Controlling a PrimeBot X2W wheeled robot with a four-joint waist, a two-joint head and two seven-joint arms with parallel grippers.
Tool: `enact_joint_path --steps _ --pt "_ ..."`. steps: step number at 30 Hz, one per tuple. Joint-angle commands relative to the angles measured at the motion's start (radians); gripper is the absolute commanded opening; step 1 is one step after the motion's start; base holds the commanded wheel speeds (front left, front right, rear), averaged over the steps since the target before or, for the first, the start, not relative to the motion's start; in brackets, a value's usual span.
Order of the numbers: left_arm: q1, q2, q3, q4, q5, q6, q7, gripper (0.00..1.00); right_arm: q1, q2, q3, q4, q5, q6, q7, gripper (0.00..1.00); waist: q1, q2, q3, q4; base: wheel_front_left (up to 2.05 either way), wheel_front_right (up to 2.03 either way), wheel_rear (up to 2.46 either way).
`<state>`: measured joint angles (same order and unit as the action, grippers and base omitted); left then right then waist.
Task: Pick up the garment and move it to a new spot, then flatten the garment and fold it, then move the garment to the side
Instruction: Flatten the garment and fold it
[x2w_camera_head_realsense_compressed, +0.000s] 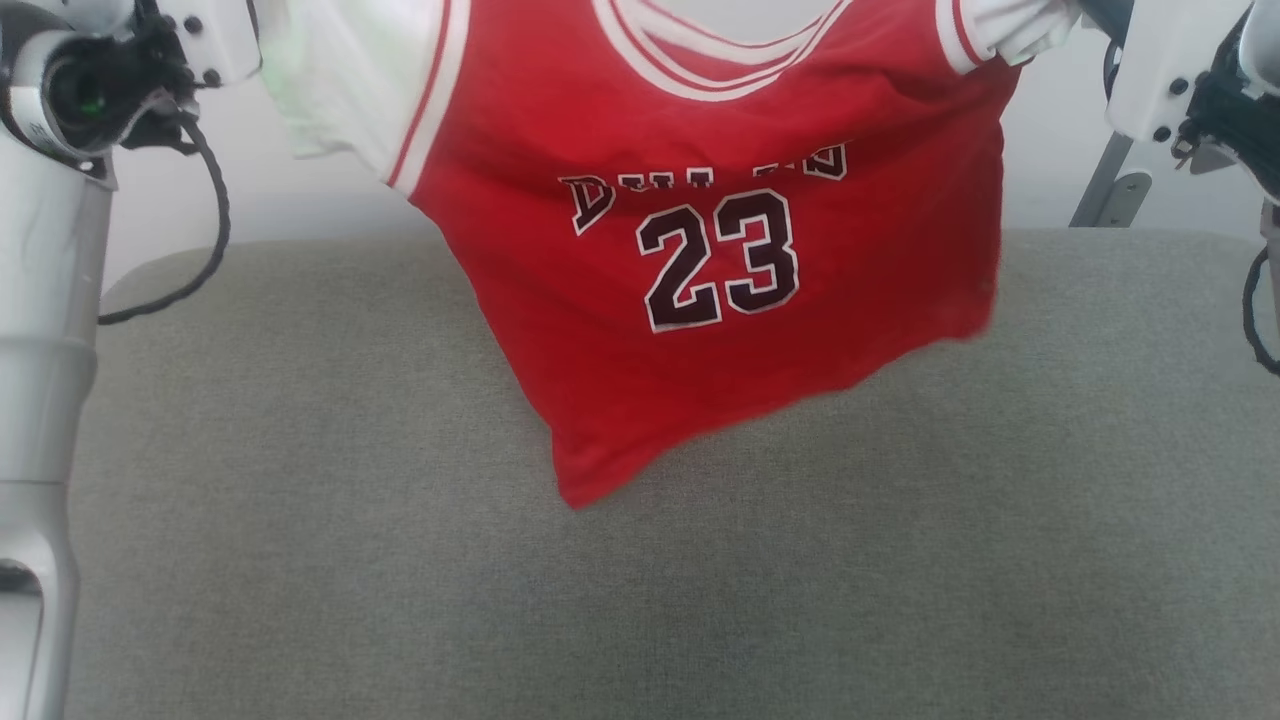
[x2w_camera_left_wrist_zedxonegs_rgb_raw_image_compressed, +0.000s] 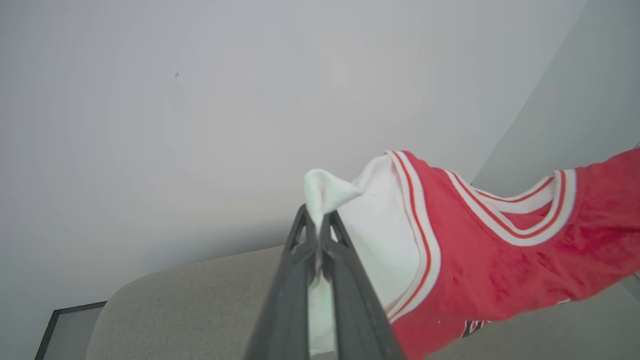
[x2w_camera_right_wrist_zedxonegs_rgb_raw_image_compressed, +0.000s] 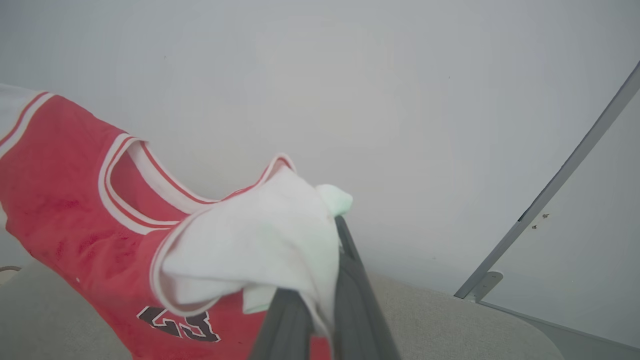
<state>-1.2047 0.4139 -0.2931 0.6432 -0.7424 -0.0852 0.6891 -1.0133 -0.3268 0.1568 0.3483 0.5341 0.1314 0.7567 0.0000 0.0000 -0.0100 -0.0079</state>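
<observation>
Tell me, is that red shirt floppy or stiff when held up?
Probably floppy: the garment sags between its pinched white sleeves and its hem droops to a point. Likely light too, since small pinches of cloth carry it.

The right gripper (x2w_camera_right_wrist_zedxonegs_rgb_raw_image_compressed: 334, 225) pinches the white sleeve (x2w_camera_right_wrist_zedxonegs_rgb_raw_image_compressed: 250, 240) of the garment (x2w_camera_right_wrist_zedxonegs_rgb_raw_image_compressed: 65, 190) between its dark fingers (x2w_camera_right_wrist_zedxonegs_rgb_raw_image_compressed: 355, 300). The cloth bunches over the left finger and pokes past the tips. The red body hangs left of the fingers, above grey upholstery (x2w_camera_right_wrist_zedxonegs_rgb_raw_image_compressed: 450, 320). A grey metal strut (x2w_camera_right_wrist_zedxonegs_rgb_raw_image_compressed: 565, 180) slants to their right.

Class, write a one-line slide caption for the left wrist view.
Left gripper shut on the white sleeve of the garment, held over the grey cushion.
</observation>
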Motion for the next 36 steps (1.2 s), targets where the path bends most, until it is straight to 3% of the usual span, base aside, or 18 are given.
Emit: enact_joint_path --steps 1,11,19,27,32,36 --pt "-0.011 0.007 0.001 -0.003 0.003 0.001 -0.005 0.0 -0.012 -0.003 0.003 0.006 0.004 -0.001 -0.006 0.0 0.0 0.0 0.0 -0.001 0.0 0.0 0.0" --pt "-0.078 0.005 -0.011 0.006 0.05 -0.016 -0.153 0.0 -0.105 -0.005 0.024 0.109 -0.031 -0.001 -0.136 0.0 0.0 0.0 0.079 -0.015 0.0 0.0 0.0" --pt "-0.244 -0.015 -0.037 0.071 0.123 -0.033 -0.398 0.0 -0.275 -0.005 0.068 0.256 -0.115 -0.001 -0.422 0.0 0.0 0.0 0.255 -0.024 0.0 0.0 0.0" --pt "-0.452 -0.023 -0.076 0.155 0.233 -0.041 -0.772 0.0 -0.472 -0.008 0.104 0.404 -0.262 -0.001 -0.821 0.0 0.0 0.0 0.394 -0.019 0.0 0.0 0.0" --pt "-0.511 -0.031 -0.09 0.192 0.259 -0.043 -0.922 0.0 -0.529 -0.004 0.117 0.492 -0.337 -0.001 -0.941 0.0 0.0 0.0 0.431 -0.007 0.0 0.0 0.0" --pt "-0.476 -0.042 -0.125 0.221 0.258 -0.043 -0.95 0.0 -0.517 0.014 0.151 0.583 -0.336 -0.001 -0.957 0.0 0.0 0.0 0.447 0.007 0.0 0.0 0.0"
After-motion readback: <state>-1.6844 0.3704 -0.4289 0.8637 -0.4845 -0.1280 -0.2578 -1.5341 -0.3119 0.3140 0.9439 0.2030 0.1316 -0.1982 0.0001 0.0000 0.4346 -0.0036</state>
